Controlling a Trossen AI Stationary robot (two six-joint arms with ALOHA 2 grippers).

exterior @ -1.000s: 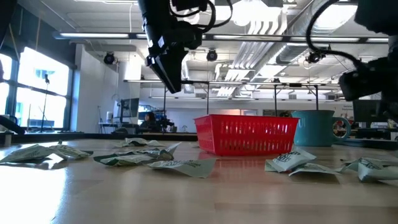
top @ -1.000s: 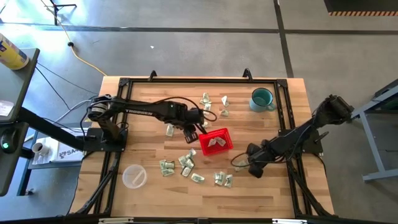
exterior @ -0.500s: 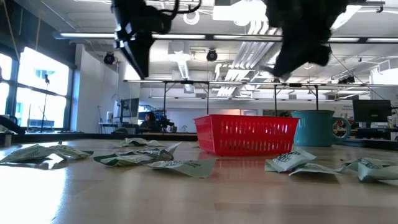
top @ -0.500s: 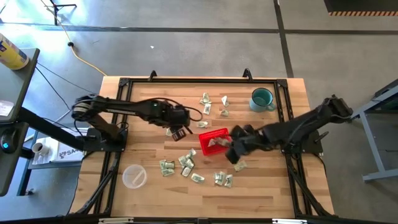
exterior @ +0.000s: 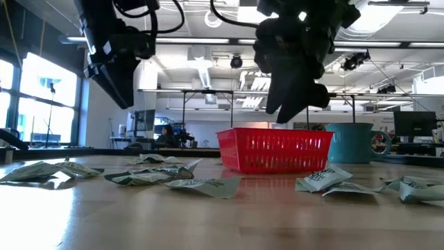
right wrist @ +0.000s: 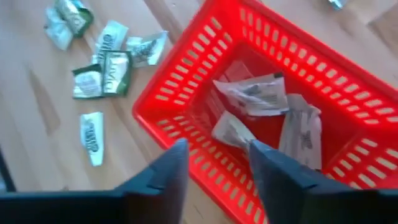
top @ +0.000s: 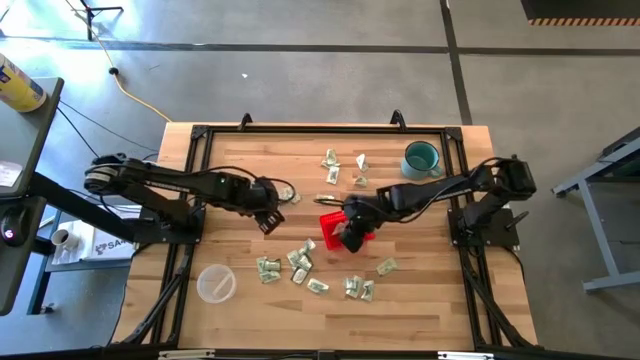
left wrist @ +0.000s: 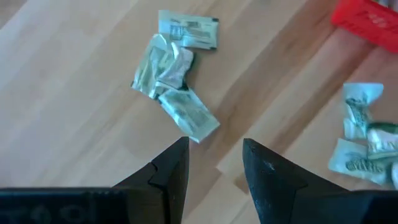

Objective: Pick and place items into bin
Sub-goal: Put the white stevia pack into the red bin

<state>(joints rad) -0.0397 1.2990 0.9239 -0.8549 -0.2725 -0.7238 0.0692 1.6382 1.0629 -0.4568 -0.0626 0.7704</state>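
The red mesh basket (right wrist: 348,93) stands mid-table (top: 327,228) with three pale green-and-white packets (right wrist: 255,93) lying in it. My right gripper (right wrist: 217,162) hovers open just above the basket's inside (exterior: 274,149); one packet (right wrist: 231,130) shows right beyond its fingertips. My left gripper (left wrist: 214,158) hangs open above bare wood left of the basket (top: 268,220), a small cluster of packets (left wrist: 174,87) ahead of it. More packets (top: 300,262) lie flat on the table near the front.
A teal mug (top: 422,160) stands at the far right, and a clear plastic cup (top: 215,283) lies near the front left. Loose packets lie at the far middle (top: 335,165) and the front right (top: 358,288). A black frame edges the table.
My right gripper has swung from the table's front right toward the left and up, ending over the red basket. My left gripper has drawn back from beside the basket toward the table's left edge, rolling as it went.
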